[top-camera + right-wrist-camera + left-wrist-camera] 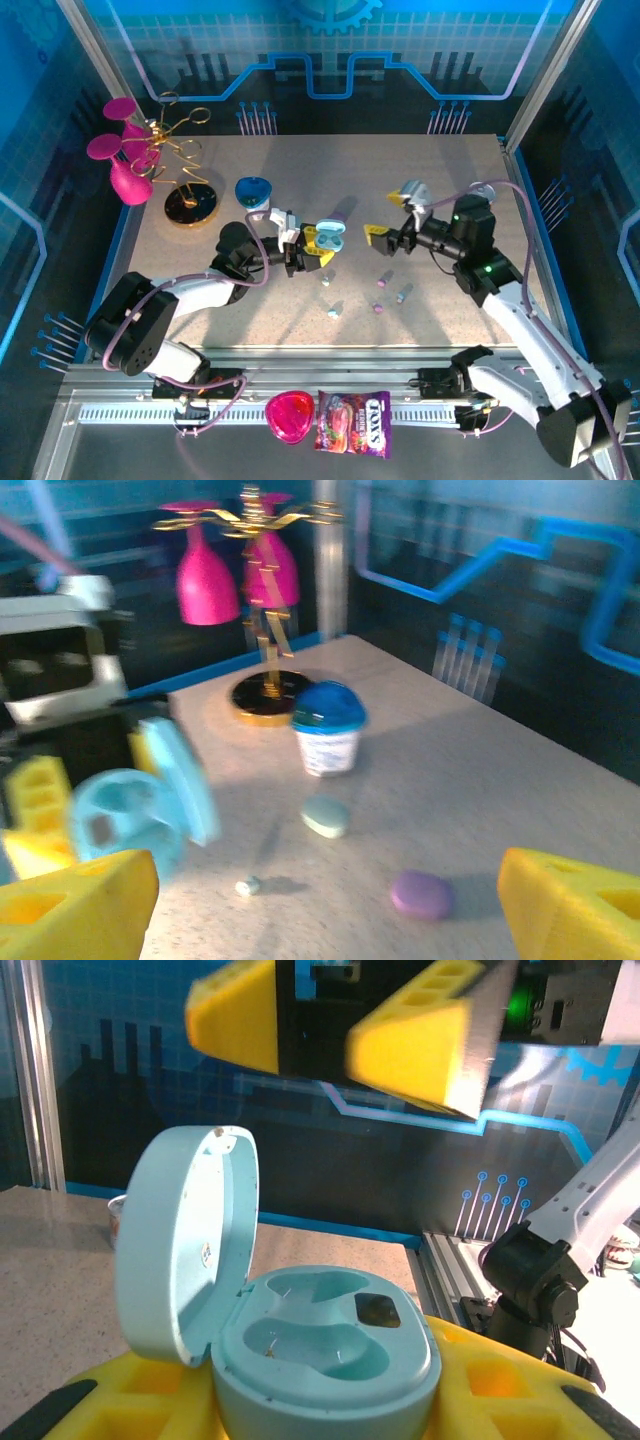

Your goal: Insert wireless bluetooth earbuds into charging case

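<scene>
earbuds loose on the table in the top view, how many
5 earbuds: two near the open case, three further right. More may be hidden.

Left gripper [318, 243] clamped, right gripper [381, 238] spread wide — tips seemingly facing

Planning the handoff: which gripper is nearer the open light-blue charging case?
Left. The left gripper is clamped on the open case; the right gripper hovers open just to its right, not touching.
</scene>
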Robot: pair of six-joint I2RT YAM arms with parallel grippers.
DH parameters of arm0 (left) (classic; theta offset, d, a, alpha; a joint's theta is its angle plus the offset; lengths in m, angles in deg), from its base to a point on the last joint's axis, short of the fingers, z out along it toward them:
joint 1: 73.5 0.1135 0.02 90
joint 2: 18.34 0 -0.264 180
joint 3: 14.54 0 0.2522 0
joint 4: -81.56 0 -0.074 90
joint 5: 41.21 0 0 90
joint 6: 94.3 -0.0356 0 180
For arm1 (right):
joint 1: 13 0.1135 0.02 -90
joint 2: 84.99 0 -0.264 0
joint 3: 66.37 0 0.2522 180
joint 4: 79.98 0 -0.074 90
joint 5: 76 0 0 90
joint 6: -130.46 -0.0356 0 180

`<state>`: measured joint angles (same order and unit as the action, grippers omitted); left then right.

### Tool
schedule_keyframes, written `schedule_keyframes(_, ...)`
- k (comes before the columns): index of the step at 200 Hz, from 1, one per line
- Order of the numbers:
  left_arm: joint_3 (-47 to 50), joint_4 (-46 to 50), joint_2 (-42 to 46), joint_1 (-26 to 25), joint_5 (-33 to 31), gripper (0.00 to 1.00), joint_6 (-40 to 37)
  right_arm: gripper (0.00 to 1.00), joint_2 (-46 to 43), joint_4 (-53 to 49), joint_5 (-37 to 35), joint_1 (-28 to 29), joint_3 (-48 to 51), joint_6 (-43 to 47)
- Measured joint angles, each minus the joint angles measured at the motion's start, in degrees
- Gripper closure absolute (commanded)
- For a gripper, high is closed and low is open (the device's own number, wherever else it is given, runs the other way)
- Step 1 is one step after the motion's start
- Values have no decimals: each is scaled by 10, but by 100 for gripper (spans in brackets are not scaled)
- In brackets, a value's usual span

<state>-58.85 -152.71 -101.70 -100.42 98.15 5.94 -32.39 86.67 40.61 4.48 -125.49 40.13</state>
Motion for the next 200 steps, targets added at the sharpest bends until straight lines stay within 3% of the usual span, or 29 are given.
schedule_keyframes(20, 2, 0, 4, 2, 0, 63, 0, 13, -19, -5, -20, -58, 31, -71)
schedule_keyframes(47, 3, 0, 10, 3, 0, 63, 0, 15, -21, -75, -57, -82, 34, -118)
schedule_keyframes(114, 3, 1, 17, 3, 5, 63, 1, 17, 25, -232, -112, -83, 75, -168)
schedule_keyframes(200, 3, 2, 33, 3, 10, 63, 4, 23, 183, -252, -159, -42, 85, -194)
